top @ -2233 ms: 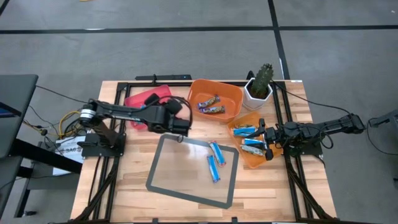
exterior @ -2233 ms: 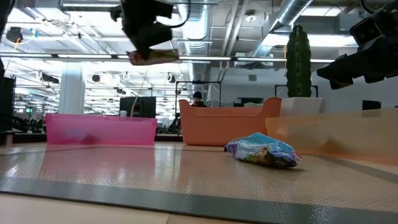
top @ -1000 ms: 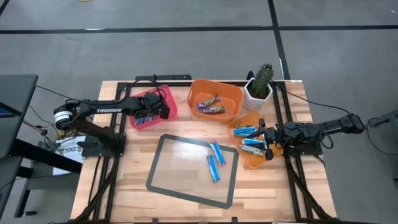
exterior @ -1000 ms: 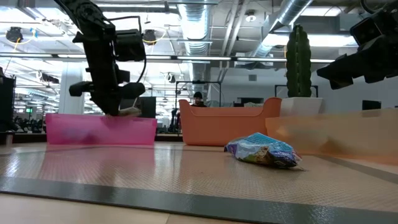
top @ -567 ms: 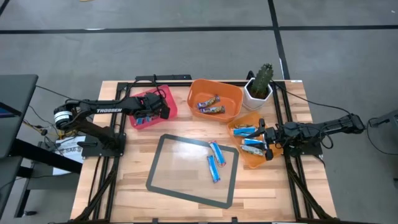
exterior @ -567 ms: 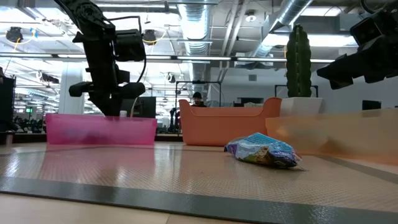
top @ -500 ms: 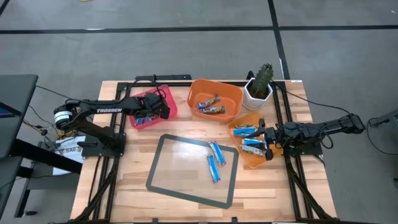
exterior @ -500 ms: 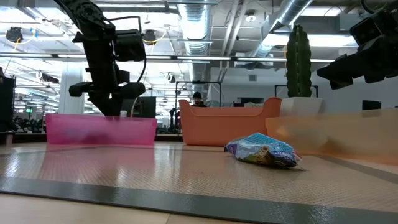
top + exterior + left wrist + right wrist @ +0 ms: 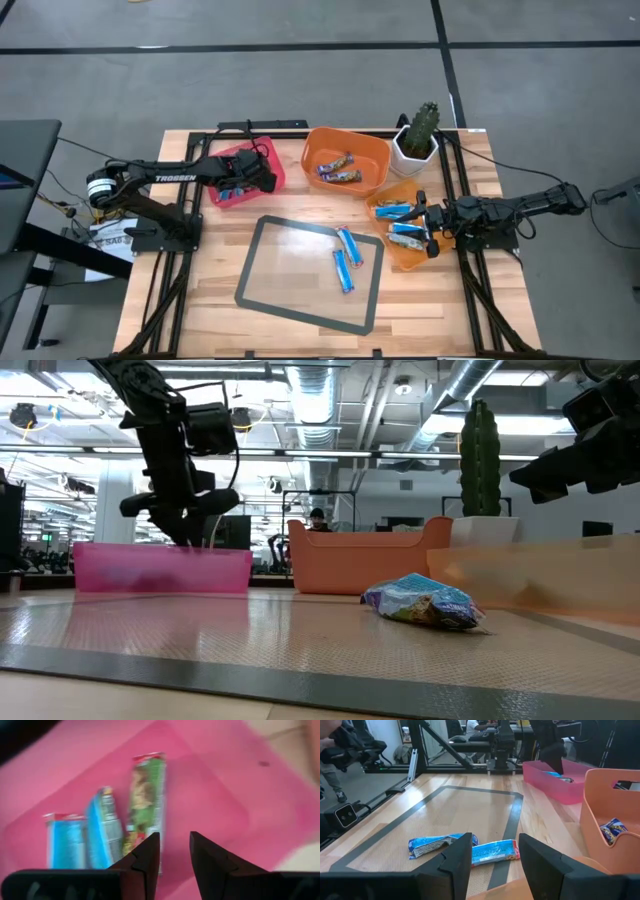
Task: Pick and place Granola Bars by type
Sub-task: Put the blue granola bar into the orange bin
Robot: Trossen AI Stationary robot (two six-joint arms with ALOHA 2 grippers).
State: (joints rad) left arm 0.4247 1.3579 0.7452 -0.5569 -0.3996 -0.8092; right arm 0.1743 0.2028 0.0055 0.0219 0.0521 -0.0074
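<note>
The left gripper [image 9: 262,177] hangs over the pink bin [image 9: 226,195] at the upper left of the table in the high view, and the left wrist view shows its fingers [image 9: 145,862] parted by a narrow gap with nothing between them. Just past those fingertips, on the pink floor, lies a green-wrapped granola bar [image 9: 145,802], free of the grip, its near end right at the left finger's tip. Beside it sit 2 blue-wrapped bars [image 9: 102,832], side by side toward the lower left of that frame. In the low view the left gripper [image 9: 185,520] reaches down behind the pink bin's wall [image 9: 160,570].

Over at the right edge of the table, the right gripper [image 9: 432,226] waits above the pale orange bin [image 9: 392,250], fingers [image 9: 457,857] standing apart and empty; blue bars [image 9: 400,222] rest in that bin just beside it. At the centre of the table, 2 blue bars [image 9: 345,258] lie on the right half of the grey-framed mat [image 9: 300,270]. The round orange bin [image 9: 365,152] at top centre holds brown-wrapped bars [image 9: 338,168], and a potted cactus [image 9: 420,130] stands just to its right.
</note>
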